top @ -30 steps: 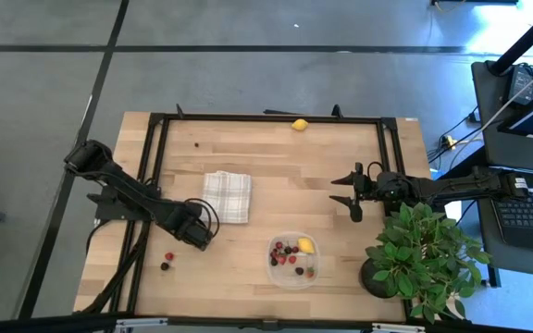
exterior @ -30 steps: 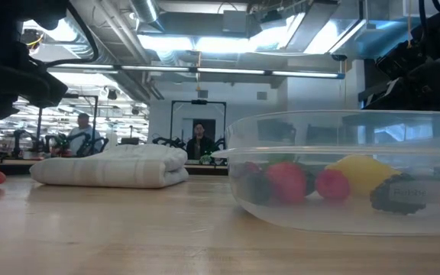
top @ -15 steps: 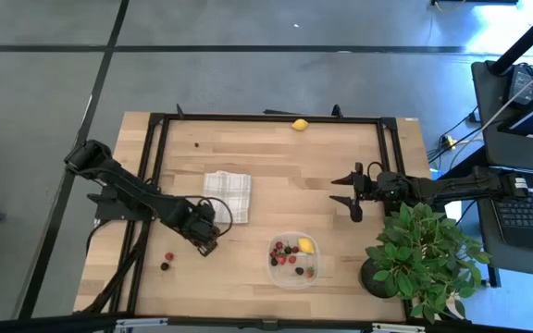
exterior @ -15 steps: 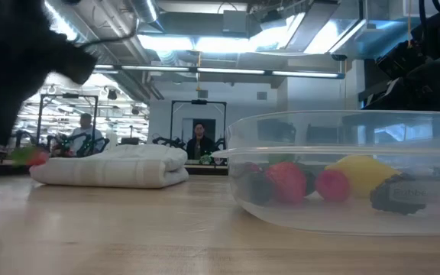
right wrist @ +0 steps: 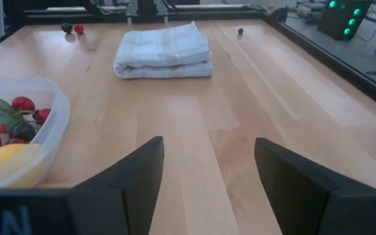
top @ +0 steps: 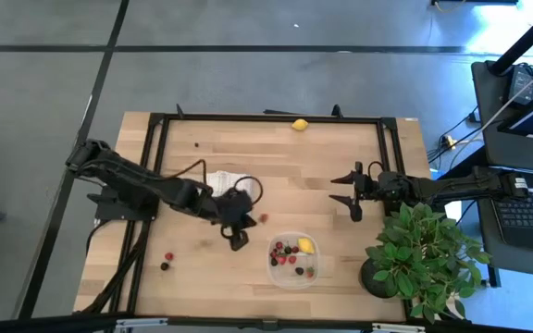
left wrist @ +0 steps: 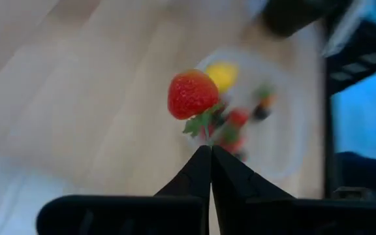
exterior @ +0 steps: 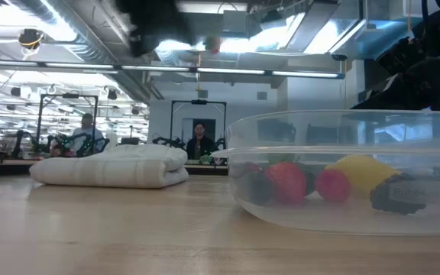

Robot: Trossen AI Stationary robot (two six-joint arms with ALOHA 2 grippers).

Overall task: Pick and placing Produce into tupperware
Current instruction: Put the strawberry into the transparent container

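Red strawberry (left wrist: 192,94) is hanging by its leaves from the clenched left tool (top: 240,231) — slipping short of the tupperware (top: 293,277) is possible.

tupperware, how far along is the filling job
Still under way: the tupperware holds a lemon and several berries. In hand: the left end effector pinches a strawberry by its leaves, beside the container. Left: two berries near the table's left edge, a lemon at the far edge.

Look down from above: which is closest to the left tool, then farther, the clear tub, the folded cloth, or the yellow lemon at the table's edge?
From the left tool:
1. White-and-grey checked folded cloth, partly under the arm.
2. Clear plastic tub, just beside it.
3. Yellow lemon, at the far edge.
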